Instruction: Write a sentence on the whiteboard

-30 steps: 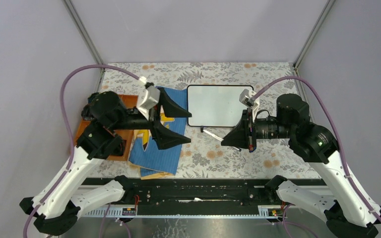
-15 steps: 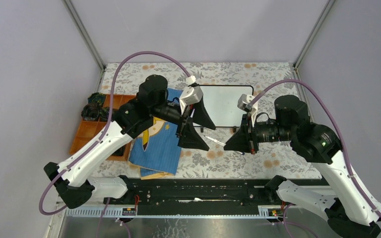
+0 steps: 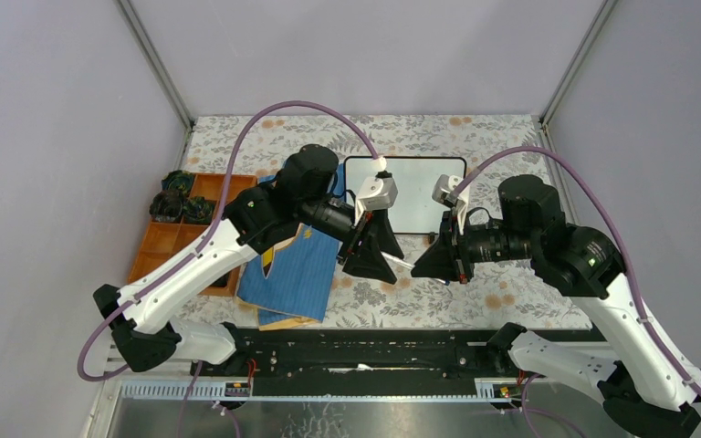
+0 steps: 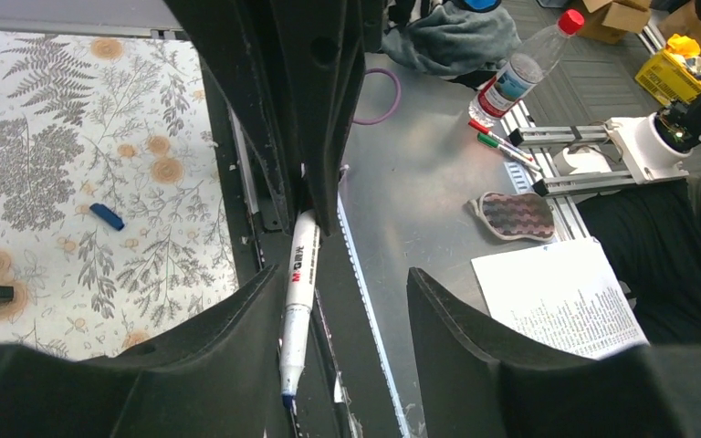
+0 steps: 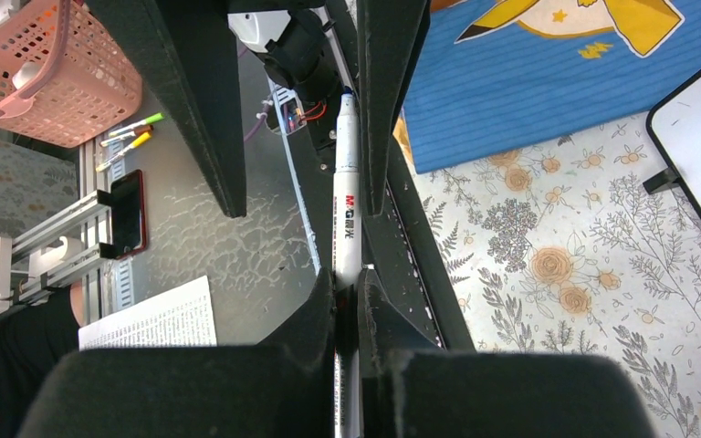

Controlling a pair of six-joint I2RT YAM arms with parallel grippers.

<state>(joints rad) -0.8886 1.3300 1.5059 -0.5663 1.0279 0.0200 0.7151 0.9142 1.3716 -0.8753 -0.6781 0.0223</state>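
Could twist or drop the marker (image 5: 347, 219), pinched tight by the right gripper (image 5: 345, 290) near the whiteboard (image 3: 415, 187), should the half-open, empty left gripper (image 4: 342, 278) close off-centre

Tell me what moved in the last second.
The left hand swung right from over the blue cloth to the marker, its fingers now straddling it and narrowing. The right hand stayed shut on the marker; whiteboard unmoved.

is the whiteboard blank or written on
Blank where it shows: the whiteboard is plain white in the top view, with no writing. Its lower corners are hidden from that camera.
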